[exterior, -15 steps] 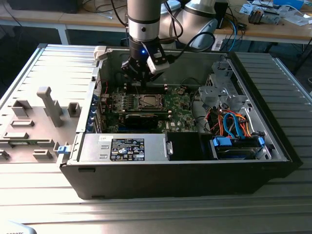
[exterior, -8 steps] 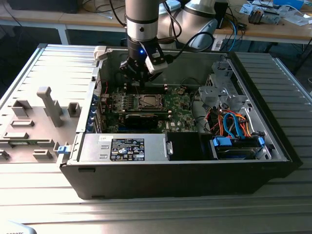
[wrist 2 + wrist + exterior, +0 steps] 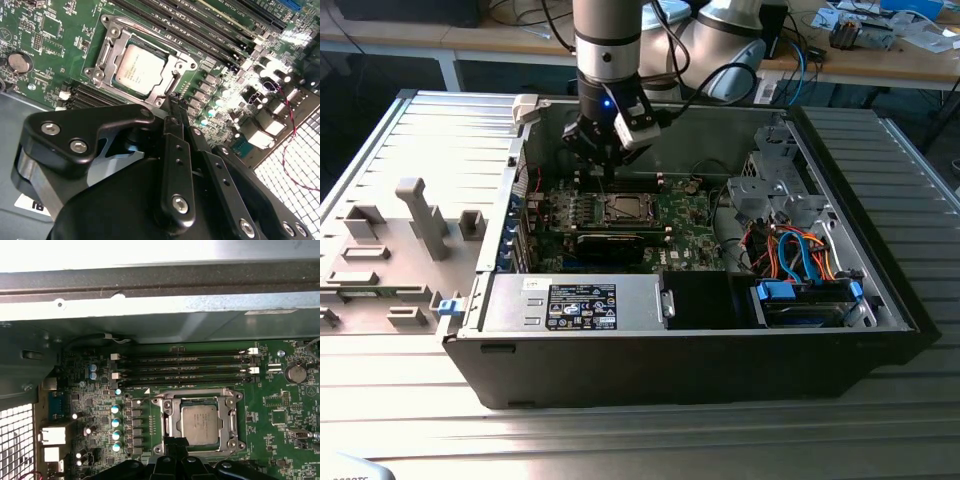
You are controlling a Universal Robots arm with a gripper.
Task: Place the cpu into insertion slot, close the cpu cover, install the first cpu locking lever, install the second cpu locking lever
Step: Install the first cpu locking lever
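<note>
Claw fingers together, empty, at socket edge | cpu flat in socket | cpu cover down around it

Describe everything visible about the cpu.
The cpu is a small flat square chip with a dull silver-grey metal top carrying faint print. It lies flat in the socket on the green motherboard, framed by the silvery cpu cover, whose open window shows the chip. In both wrist views the gripper sits at the socket's edge, beside the chip. Nothing rests on its top.
</note>
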